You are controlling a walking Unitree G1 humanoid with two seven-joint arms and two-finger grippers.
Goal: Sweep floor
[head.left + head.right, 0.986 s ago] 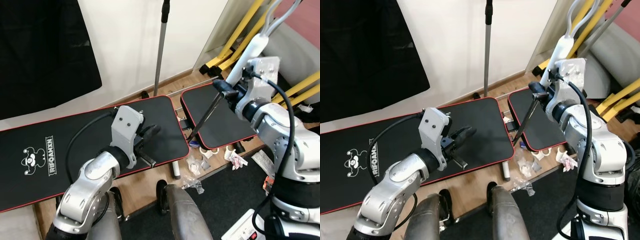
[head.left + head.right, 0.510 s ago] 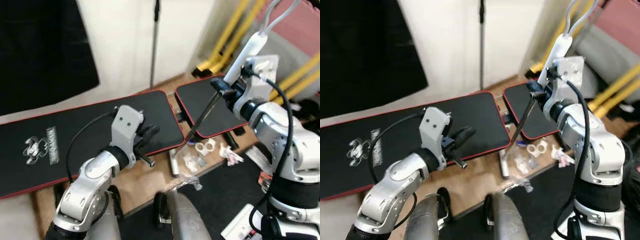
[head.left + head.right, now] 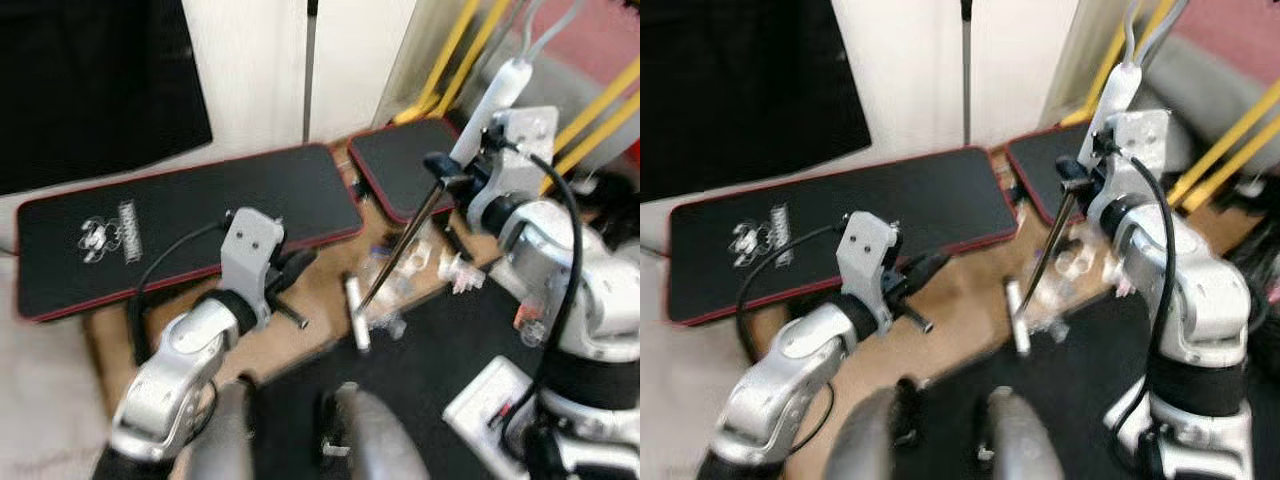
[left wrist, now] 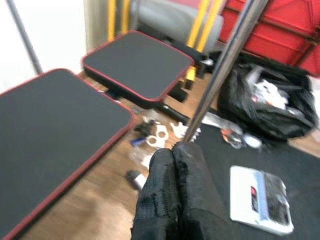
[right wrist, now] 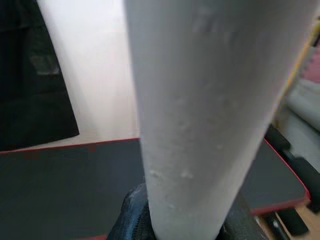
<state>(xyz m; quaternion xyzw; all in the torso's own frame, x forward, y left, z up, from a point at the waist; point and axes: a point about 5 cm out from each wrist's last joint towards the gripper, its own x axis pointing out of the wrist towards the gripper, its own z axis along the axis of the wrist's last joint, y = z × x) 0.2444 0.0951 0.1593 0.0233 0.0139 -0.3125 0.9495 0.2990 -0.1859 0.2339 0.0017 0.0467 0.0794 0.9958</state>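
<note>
Right gripper is clamping the white-handled broom with thin metal shaft, holding it slanted down toward the wooden floor. Left gripper is hanging free, fingers pressed together, holding nothing. Scattered white and clear plastic litter is lying near the shaft's lower end, between the black red-edged mats and the dark rug. Judging sweeping barely begun; no pile formed, debris uncollected.

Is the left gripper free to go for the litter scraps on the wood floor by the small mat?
Probably yes: the left gripper holds nothing and hangs over bare floor, with the litter scraps just past it. The sloping broom handle may crowd it.
</note>
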